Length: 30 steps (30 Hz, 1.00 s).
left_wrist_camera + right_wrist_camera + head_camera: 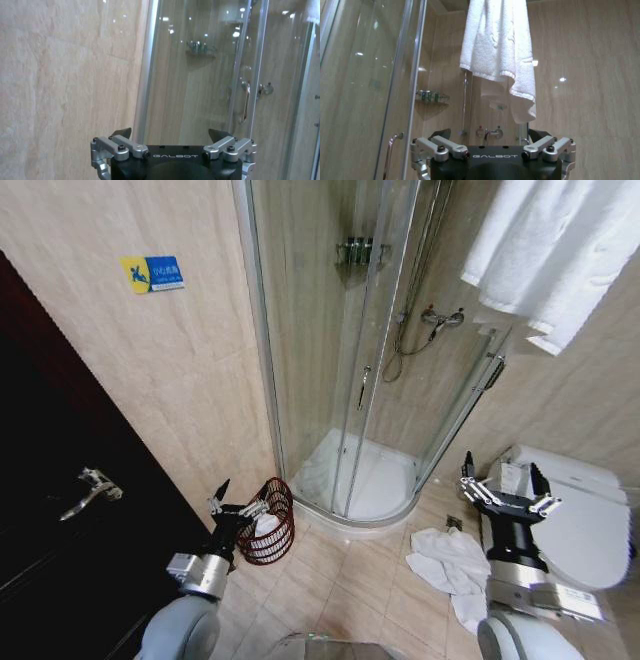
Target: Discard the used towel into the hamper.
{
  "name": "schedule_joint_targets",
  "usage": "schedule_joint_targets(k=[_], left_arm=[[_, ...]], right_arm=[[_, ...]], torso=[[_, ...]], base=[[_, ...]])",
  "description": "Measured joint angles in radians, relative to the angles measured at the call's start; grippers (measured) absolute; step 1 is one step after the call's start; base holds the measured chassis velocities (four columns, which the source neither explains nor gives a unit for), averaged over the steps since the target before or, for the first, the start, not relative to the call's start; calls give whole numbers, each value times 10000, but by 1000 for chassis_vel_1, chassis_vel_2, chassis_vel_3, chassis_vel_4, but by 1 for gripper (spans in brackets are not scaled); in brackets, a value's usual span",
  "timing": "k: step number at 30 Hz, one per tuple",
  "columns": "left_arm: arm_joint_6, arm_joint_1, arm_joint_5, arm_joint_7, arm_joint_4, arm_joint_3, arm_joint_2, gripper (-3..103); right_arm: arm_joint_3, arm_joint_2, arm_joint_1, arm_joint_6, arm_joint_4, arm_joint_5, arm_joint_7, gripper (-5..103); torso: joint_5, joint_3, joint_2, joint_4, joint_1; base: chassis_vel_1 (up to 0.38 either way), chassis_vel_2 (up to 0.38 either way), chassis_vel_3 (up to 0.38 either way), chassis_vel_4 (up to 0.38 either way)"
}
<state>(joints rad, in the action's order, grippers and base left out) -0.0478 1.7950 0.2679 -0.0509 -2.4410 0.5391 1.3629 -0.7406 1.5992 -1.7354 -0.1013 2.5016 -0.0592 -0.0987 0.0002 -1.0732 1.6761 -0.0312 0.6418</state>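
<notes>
Both arms are raised in front of the robot with nothing in them, which suits a start: the used towel [452,565] lies crumpled on the floor just below and to the inner side of the right gripper [506,477], whose fingers are spread wide and pointing up, so that arm looks the natural one to reach down for it. The left gripper [236,495] is likewise released, fingers apart, held right beside the hamper [270,522], which stands on the floor just past it against the wall; something white seems to lie inside the hamper already, though through the ribbed sides it is hard to be sure. Between the two grippers the floor tiles are bare, so the path from towel to hamper looks free. Beyond both grippers rises the glass shower [350,360] with its white tray, close behind the hamper. A toilet [585,510] sits just outside the right gripper, crowding that arm's sideways room, and a clean towel [497,48] hangs high above it, well apart
</notes>
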Motion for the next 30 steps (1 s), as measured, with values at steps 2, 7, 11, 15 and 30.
schedule_joint_targets(k=[2,7,11,15,30], left_arm=[[6,36,-85,38,-121,23,168,100],[88,145,-291,58,-189,-147,343,100],[141,149,-488,81,-116,-321,457,100],[142,143,-511,90,-85,-360,473,100],[146,127,-506,98,-41,-368,465,100]], right_arm=[[33,18,21,-75,-1,2,31,100],[31,19,49,-180,-4,2,118,100],[-4,6,55,-200,-6,-20,137,100],[-52,-15,68,-272,-9,-164,155,100],[-1242,-680,99,-901,-17,-1404,311,100]], torso=[[-1,0,0,0,0],[-1,0,0,0,0],[-1,0,0,0,0],[0,0,0,0,1],[1,0,-3,1,1]], base=[[0,0,0,0],[0,0,0,0],[0,0,0,0],[0,0,0,0],[0,0,0,0]])
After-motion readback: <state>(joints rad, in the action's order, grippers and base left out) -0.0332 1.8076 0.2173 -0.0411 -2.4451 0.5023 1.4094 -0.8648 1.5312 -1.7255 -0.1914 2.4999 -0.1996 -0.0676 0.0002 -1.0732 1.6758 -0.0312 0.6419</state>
